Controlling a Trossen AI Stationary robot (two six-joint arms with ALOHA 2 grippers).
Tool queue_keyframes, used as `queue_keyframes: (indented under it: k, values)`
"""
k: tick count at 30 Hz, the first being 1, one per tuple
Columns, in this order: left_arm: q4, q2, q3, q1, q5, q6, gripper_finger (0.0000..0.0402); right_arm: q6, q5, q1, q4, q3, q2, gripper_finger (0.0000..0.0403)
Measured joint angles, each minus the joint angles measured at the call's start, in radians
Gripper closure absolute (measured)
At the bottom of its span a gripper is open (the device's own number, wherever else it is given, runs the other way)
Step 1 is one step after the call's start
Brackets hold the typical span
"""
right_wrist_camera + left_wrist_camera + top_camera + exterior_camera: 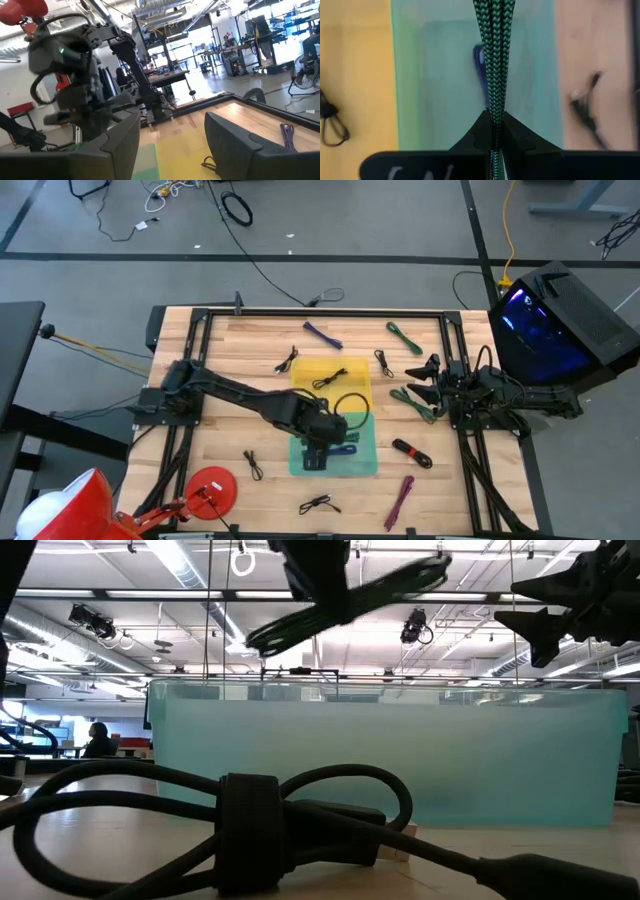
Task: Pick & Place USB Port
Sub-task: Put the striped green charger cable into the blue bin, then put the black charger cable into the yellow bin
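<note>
the left gripper [322, 442] is hanging over the teal bin [365, 462], the landmark here, with its arm stretching across the wooden table [230, 350] from the table's left edge. its jaws are clenching a green braided usb cable [494, 65]; in the left wrist view the cable is running straight out from between the fingers [517, 137], directly above the bin's floor. in the low view the same cable [350, 600] is dangling tilted in the air above the bin's translucent wall [400, 755], not touching it.

a purple cable [343, 449] is lying inside the teal bin, just beside the left gripper. a yellow bin [345, 370] is sitting right against the teal bin's far side, with a black cable [325, 380] resting in it.

the right gripper [425, 380] is hovering well to the right of the teal bin, near the table's right rail, its jaws spread apart and holding nothing; the right wrist view is showing a wide gap between its fingers [235, 142].

around the teal bin other cables are lying loose on the table: a black one with a red tie [410, 451] just to its right, a magenta one [400, 500] to the near right, a black one [318, 504] on its near side, and another black one [252, 465] to its left. a green cable [415, 402] is lying beneath the right gripper. a thick black cable [250, 830] is filling the front of the low view, nearer than the teal bin.
</note>
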Motion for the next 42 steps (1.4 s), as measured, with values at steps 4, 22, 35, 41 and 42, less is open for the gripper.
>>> queue_keyframes:
  k: [4,22,35,41,42]
  values:
    - [-0.085,0.043,0.023,0.014,-0.044,0.000,0.0383,0.000,-0.003,0.000,-0.004,0.000,0.000,0.0179]
    - [-0.033,0.103,0.021,0.023,0.087,-0.006,0.0363,0.000,-0.006,0.000,-0.013,0.000,0.000,0.0179]
    - [-0.033,0.103,0.021,0.023,0.092,-0.011,0.0332,0.000,-0.008,0.000,-0.014,0.000,0.000,0.0179]
    - [-0.095,0.102,0.021,0.023,0.027,0.007,0.0324,0.000,-0.009,0.000,-0.015,0.000,0.000,0.0179]
    - [-0.132,0.102,0.021,0.023,0.007,0.006,0.0324,0.000,-0.009,0.000,-0.016,0.000,0.000,0.0179]
